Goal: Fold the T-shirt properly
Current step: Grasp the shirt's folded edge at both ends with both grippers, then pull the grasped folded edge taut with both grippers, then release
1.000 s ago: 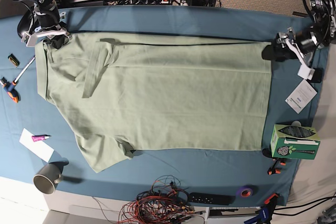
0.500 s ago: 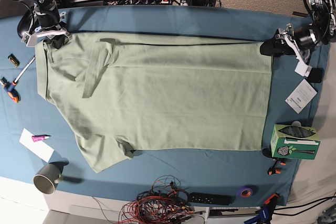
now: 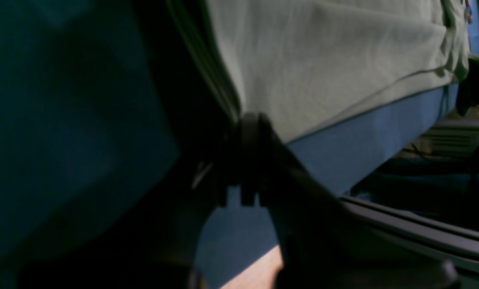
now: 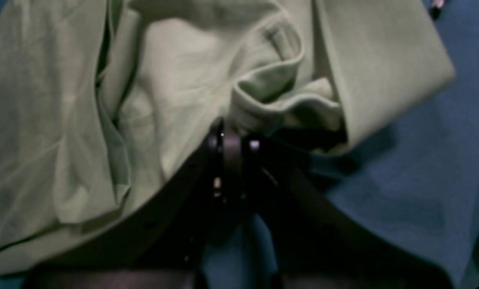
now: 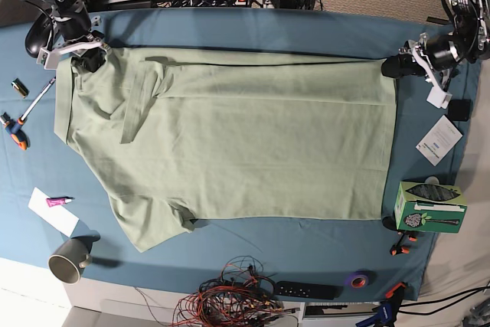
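With the T-shirt [image 5: 230, 135] spread flat on the tabletop [image 5: 253, 28], both arms' jaws were clamped on its far edge's corners; lifting them evenly should give a straight fold.

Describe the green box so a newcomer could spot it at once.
Start from the T-shirt spread across the blue table cloth. Go to the shirt's hem corner nearest the tangled wires; just past it stands the green box. Among the neighbouring white tag and small clamps, it alone is boxy, green and white.
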`<action>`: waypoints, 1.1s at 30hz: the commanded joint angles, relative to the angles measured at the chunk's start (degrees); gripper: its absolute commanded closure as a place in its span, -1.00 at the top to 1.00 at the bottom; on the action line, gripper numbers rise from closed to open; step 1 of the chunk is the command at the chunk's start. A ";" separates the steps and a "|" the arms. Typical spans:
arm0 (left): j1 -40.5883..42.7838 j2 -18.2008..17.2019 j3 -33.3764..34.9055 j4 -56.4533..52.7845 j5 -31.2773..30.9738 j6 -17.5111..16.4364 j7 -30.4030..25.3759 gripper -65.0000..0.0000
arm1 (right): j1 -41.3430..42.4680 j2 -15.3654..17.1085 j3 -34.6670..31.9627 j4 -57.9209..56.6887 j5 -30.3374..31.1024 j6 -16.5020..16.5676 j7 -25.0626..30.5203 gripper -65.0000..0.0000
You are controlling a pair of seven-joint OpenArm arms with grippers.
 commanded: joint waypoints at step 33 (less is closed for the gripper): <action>8.41 -4.24 -8.39 0.42 -0.63 0.20 3.61 -1.00 | -11.45 0.66 0.24 0.98 5.16 0.42 -0.59 -1.00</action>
